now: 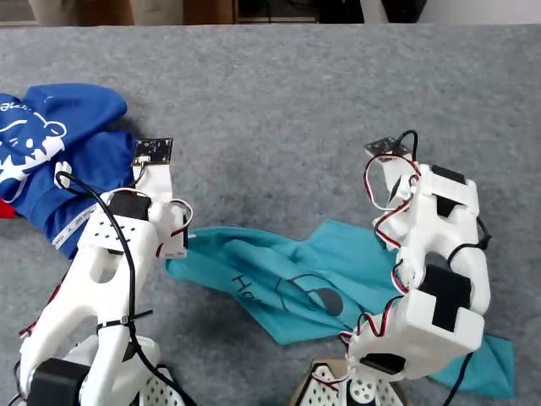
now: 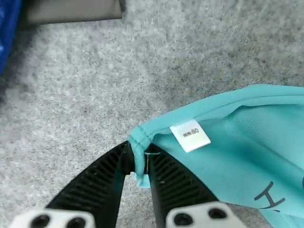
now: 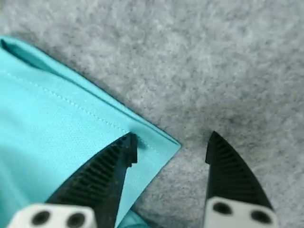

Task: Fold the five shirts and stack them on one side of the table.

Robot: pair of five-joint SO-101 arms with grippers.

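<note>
A teal shirt (image 1: pixel 313 283) lies crumpled across the grey table between the two arms. My left gripper (image 2: pixel 137 159) is shut on a bunched corner of the teal shirt (image 2: pixel 228 142), close to its white label (image 2: pixel 190 135). In the high view that arm stands over the shirt's left end (image 1: pixel 173 245). My right gripper (image 3: pixel 171 147) is open just above the table, one finger over a corner of the teal shirt (image 3: pixel 57 142), the other over bare felt. A blue shirt (image 1: pixel 59 152) with a white print sits heaped at the table's left side.
The grey felt table (image 1: pixel 287 101) stretches open toward its far edge. A red bit of cloth (image 1: pixel 7 211) peeks out under the blue heap at the left edge. The teal shirt's far end (image 1: pixel 494 364) trails past the right arm's base.
</note>
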